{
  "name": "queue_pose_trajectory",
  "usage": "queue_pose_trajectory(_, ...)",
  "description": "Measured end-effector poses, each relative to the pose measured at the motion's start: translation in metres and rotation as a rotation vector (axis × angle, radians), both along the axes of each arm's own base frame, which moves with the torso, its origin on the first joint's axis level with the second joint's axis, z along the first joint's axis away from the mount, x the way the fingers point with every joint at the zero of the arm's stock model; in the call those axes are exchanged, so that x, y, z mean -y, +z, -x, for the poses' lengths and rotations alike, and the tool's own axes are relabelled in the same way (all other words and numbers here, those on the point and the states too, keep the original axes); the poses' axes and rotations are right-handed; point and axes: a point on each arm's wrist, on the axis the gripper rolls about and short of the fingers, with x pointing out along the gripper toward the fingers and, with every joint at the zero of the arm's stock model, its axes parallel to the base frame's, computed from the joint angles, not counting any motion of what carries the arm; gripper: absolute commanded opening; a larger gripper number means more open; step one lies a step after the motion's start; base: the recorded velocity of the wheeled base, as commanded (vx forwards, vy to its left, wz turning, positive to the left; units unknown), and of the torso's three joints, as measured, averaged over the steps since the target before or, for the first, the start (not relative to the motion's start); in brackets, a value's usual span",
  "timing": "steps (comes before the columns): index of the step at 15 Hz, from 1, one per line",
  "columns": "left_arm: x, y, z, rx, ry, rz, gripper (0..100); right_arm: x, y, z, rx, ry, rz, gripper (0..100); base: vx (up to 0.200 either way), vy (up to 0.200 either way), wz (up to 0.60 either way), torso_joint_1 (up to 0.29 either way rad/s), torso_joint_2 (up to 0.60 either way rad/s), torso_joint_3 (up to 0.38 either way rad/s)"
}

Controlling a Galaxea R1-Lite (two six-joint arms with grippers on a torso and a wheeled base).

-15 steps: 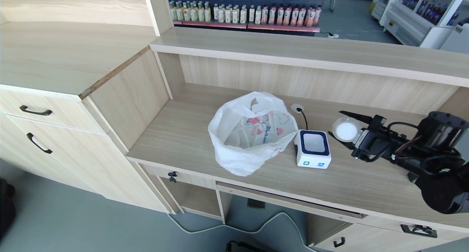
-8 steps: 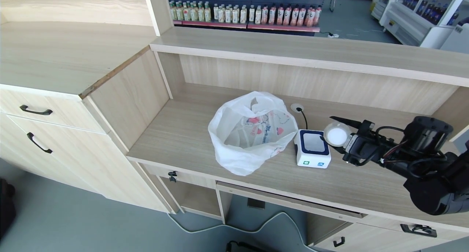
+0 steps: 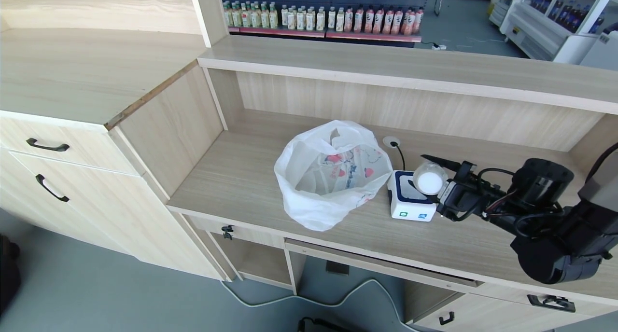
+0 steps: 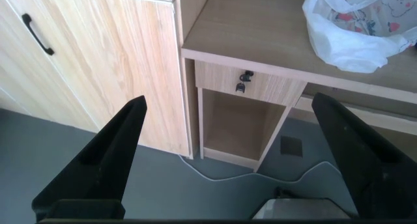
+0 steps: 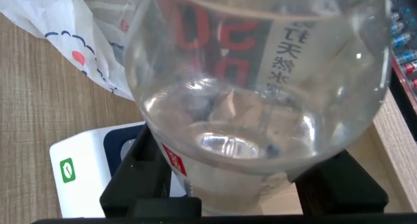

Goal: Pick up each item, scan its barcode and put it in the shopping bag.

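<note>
Right tool (image 3: 426,173) clamped on clear plastic bottle (image 3: 428,181). Bottle is roughly upright, white round end facing up, held over barcode scanner (image 3: 408,209). Scanner sits on wood surface (image 3: 241,177), just beside white shopping bag (image 3: 309,206). Bag stands on surface, mouth open upward. Left tool (image 4: 228,101) spread wide, holding nothing, high in front of surface's edge, over grey floor (image 4: 163,191).

Bright, even light; soft shadow under shelf (image 3: 410,64); highlights on bottle (image 5: 260,100).
</note>
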Motion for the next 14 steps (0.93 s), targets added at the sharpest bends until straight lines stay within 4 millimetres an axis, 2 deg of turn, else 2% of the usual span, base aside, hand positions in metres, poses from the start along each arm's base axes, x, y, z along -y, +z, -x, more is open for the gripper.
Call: queue_pose_trajectory(14,0.000,0.000,0.000,0.000,0.000,0.000,100,-0.003,-0.008,-0.019,0.015,0.002,-0.003,0,0.000,0.000,0.00,0.000,0.00,0.000)
